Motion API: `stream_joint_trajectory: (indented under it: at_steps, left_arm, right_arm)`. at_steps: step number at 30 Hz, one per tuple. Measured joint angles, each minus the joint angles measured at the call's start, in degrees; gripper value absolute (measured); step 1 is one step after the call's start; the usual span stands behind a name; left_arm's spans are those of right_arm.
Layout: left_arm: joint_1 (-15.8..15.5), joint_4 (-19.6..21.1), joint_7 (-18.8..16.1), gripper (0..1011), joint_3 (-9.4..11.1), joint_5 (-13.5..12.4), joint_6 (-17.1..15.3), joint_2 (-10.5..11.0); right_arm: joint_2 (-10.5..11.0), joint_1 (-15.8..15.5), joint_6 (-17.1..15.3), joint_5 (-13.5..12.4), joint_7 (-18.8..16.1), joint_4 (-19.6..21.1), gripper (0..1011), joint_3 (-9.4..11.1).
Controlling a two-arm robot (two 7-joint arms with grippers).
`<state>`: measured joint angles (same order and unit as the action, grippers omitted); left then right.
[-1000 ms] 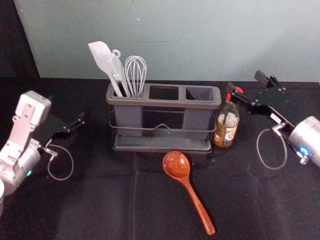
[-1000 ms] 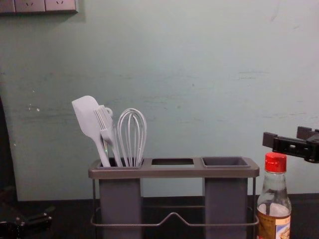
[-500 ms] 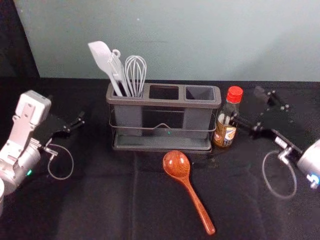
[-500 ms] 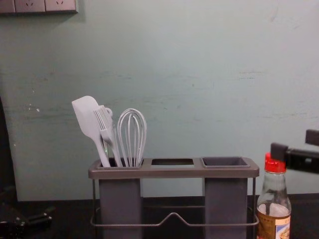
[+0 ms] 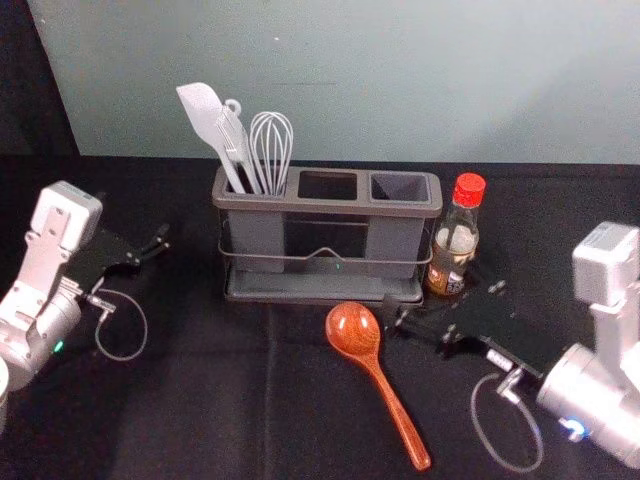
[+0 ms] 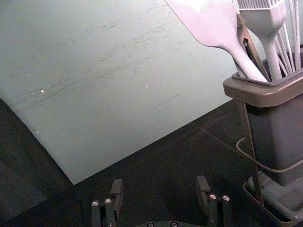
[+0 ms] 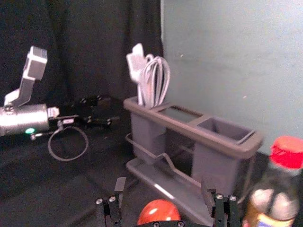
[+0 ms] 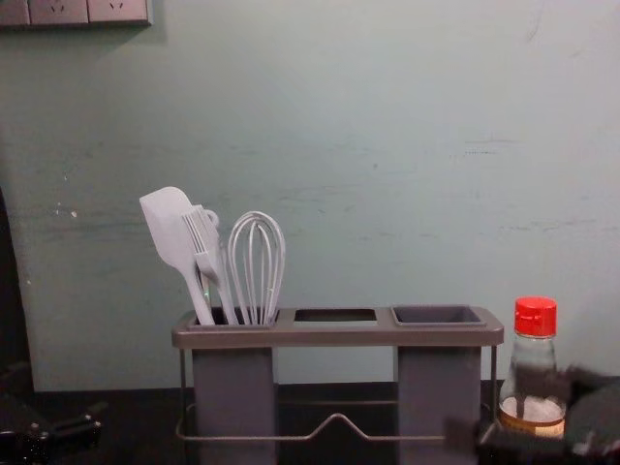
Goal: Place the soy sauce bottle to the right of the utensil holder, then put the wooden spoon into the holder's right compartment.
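The right tool (image 7: 164, 184) has come down past the soy sauce bottle (image 5: 462, 222), spread and holding nothing. The bottle stands upright beside the holder (image 5: 330, 206), right of centre in the head view, so that part looks done. The wooden spoon (image 5: 352, 330), lower centre, seems next. Pale utensils (image 5: 207, 118) crowd only the left compartment; the nearby bottle could get knocked. The left tool (image 6: 160, 188) idles at left, spread.

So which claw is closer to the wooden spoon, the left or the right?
The right claw. It is just to the right of the bowl of the spoon, while the left claw is well off, past the left end of the utensil holder.
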<state>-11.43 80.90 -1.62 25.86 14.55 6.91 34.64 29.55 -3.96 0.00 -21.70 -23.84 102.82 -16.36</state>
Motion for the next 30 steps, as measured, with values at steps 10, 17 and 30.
stream_joint_trajectory:
  at_steps: [10,17,30]
  left_arm:
    - [0.0,0.0,0.0,1005,0.0,0.0,0.0,0.0]
    - [0.0,0.0,0.0,1005,0.0,0.0,0.0,0.0]
    - [0.0,0.0,0.0,1005,0.0,0.0,0.0,0.0]
  right_arm:
    - [-2.0,1.1,0.8,-0.1,-1.3,-4.0,1000,-3.1]
    - [-1.9,1.1,0.8,-0.1,-1.3,-3.8,1000,-3.0]
    - [-1.7,1.4,-0.3,0.0,-1.3,-3.6,1000,-3.2]
